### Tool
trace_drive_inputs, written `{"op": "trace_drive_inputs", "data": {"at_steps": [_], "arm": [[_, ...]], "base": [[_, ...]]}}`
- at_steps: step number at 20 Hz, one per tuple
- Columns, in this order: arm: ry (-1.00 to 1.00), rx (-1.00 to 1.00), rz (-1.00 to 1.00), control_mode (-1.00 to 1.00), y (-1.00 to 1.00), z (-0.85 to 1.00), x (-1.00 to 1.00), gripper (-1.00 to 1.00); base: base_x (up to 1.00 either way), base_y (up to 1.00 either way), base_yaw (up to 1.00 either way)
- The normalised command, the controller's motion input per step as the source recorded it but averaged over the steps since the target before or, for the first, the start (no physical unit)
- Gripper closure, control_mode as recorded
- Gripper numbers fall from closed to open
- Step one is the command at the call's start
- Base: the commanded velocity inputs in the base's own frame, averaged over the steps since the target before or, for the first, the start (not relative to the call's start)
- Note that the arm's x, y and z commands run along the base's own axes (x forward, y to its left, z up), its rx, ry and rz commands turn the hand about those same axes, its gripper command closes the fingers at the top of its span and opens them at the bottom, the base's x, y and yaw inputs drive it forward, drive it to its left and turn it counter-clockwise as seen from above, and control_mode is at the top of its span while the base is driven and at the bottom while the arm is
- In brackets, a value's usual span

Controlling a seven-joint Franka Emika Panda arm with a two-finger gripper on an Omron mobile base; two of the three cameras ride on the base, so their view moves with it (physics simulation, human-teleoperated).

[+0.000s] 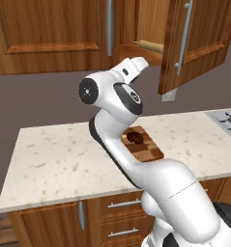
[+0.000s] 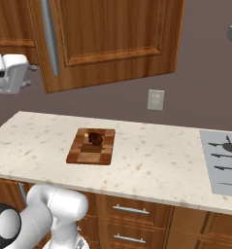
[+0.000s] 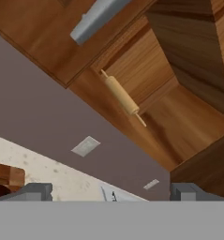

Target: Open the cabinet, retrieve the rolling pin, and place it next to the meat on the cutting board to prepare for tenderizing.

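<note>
The cabinet (image 1: 49,34) hangs above the counter with its right door (image 1: 196,43) swung open. The rolling pin (image 1: 149,46) lies on the shelf inside, and the hand view looks slightly down at the rolling pin (image 3: 123,96) from in front. My gripper (image 3: 111,192) is open and holds nothing. It sits in front of the shelf opening, with the white hand (image 1: 135,65) pointing forward and slightly down. On the counter the checkered cutting board (image 1: 145,146) carries the meat (image 1: 135,137) at its far end. The right base view shows the board (image 2: 91,148), the meat (image 2: 95,138) and my gripper (image 2: 29,75) beside the open door.
The open door (image 2: 112,39) with its silver handle (image 2: 49,34) juts out to the right of my hand. A wall outlet (image 2: 156,99) is on the backsplash. A stovetop (image 2: 224,160) takes the counter's right end. Drawers (image 2: 132,211) run below the counter.
</note>
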Motion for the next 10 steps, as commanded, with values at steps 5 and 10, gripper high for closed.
{"op": "trace_drive_inputs", "data": {"at_steps": [5,10], "arm": [[0.04,-0.01,0.0,-1.0,-0.27,0.0,0.29,-1.0],[0.04,-0.03,0.0,-1.0,-0.07,-0.02,0.37,-1.0]], "base": [[0.0,0.0,0.0],[0.0,0.0,0.0]]}}
